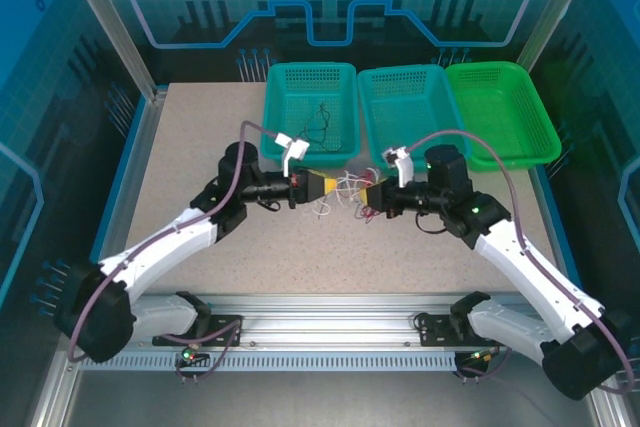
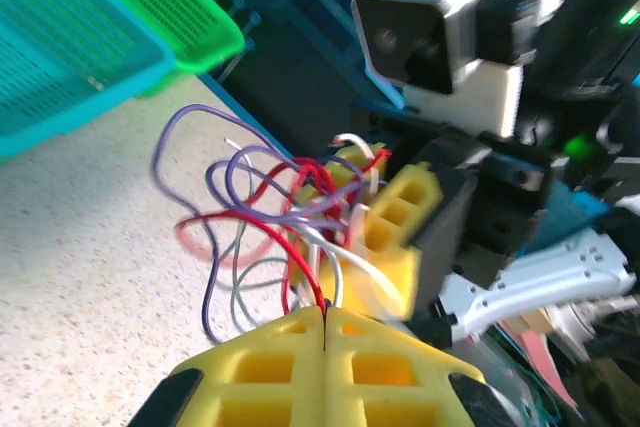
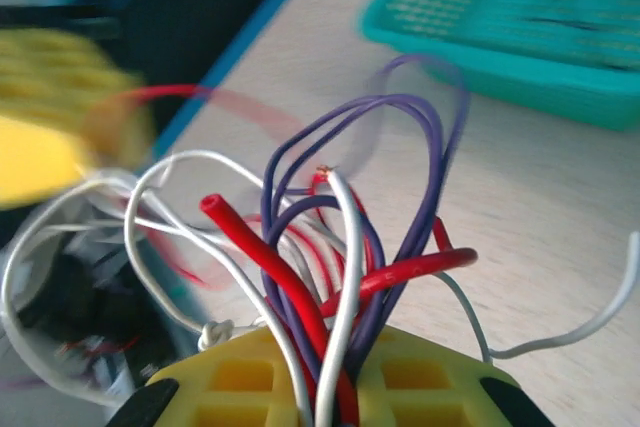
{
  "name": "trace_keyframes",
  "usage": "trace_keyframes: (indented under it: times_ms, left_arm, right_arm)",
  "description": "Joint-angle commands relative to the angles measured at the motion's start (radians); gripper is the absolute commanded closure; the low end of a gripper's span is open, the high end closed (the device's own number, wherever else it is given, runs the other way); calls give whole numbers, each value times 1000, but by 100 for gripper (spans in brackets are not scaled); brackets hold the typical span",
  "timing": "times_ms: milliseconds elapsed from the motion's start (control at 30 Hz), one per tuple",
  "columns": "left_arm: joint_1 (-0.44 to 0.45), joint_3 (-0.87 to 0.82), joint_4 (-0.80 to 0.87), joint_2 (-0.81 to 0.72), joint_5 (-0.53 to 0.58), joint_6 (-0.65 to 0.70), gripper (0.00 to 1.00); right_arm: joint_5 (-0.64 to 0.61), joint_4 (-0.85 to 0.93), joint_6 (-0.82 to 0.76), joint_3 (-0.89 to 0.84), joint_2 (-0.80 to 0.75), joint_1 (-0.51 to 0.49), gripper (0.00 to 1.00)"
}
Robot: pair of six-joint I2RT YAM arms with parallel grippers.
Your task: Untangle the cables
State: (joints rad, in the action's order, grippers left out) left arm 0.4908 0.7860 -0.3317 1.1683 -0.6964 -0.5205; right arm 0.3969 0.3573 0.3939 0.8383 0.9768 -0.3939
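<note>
My left pincer [image 2: 325, 327] and right pincer [image 3: 330, 367] each grip the cables [image 1: 345, 190], a red, white and purple snarl between their tips, so I judge most untangling remains, though black strands [image 1: 322, 127] lie in the basket [image 1: 275, 107] beyond my left pincer.

Red, white and purple cables [image 3: 400, 275]; yellow jaws; speckled beige desk [image 1: 200, 167]. Eleven o'clock basket [image 1: 285, 87] teal mesh, wires [image 1: 322, 129] inside seemingly black; twelve o'clock basket [image 1: 395, 97] teal; one o'clock basket [image 1: 500, 97] green.
</note>
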Motion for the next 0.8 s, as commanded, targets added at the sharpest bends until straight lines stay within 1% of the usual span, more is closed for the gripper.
trace_keyframes:
  times_ms: [0, 33, 100, 200, 267, 400, 467, 633, 667, 700, 767]
  left_arm:
    - [-71, -30, 27, -102, 76, 11, 100]
    - [-87, -37, 37, -119, 84, 13, 100]
    - [-115, -51, 65, -151, 89, 21, 100]
    - [-133, -60, 115, -180, 109, 41, 100]
    - [-138, -66, 139, -191, 133, 48, 100]
    - [-143, -86, 125, -187, 145, 36, 100]
    - [-143, -93, 111, -178, 146, 29, 100]
    - [-136, -119, 56, -127, 116, 6, 100]
    - [-126, -123, 67, -112, 121, 18, 100]
    - [-105, -126, 97, -99, 150, 45, 100]
    - [-33, -127, 166, -69, 236, 129, 100]
  right_arm:
    - [-225, 128, 117, -66, -34, 146, 86]
    - [-256, 152, 147, -84, -46, 192, 86]
    - [-256, 174, 174, -120, -61, 284, 86]
    - [-245, 181, 199, -153, -78, 352, 86]
    - [-252, 187, 207, -166, -82, 368, 85]
    - [-251, 184, 194, -186, -71, 356, 85]
    - [-242, 160, 205, -218, -55, 333, 85]
    - [-148, 71, 204, -273, -21, 265, 84]
    - [-145, 63, 211, -273, -28, 257, 84]
    - [-144, 64, 219, -267, -37, 256, 85]
    - [-143, 71, 223, -238, -59, 256, 86]
